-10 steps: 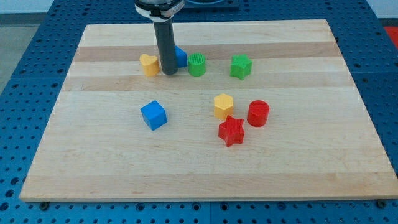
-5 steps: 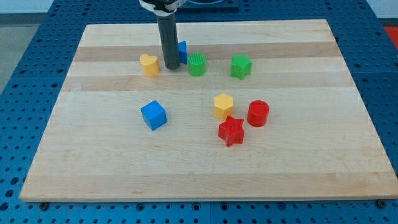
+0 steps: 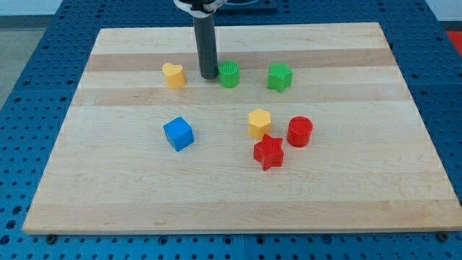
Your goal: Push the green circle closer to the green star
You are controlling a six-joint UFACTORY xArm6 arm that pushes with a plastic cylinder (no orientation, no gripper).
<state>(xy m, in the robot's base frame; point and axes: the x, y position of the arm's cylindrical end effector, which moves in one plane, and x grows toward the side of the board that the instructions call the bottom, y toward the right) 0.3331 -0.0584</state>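
Observation:
The green circle [image 3: 229, 74] stands in the upper middle of the wooden board [image 3: 346, 180]. The green star [image 3: 279, 76] lies to its right, a block's width or so away. My dark rod comes down from the view's top, and my tip [image 3: 208, 76] rests on the board just left of the green circle, very near or touching its left side. The rod hides a small blue block that stood behind it.
A yellow heart [image 3: 173, 74] lies left of my tip. A blue cube [image 3: 178, 133] sits lower left. A yellow hexagon [image 3: 259, 123], a red circle [image 3: 299, 131] and a red star [image 3: 268, 151] cluster at the lower right of centre.
My tip has moved right, from beside the yellow heart to the green circle's left side. The small blue block behind the rod is now hidden. It shifted a little as the rod went by; the other blocks have not visibly moved.

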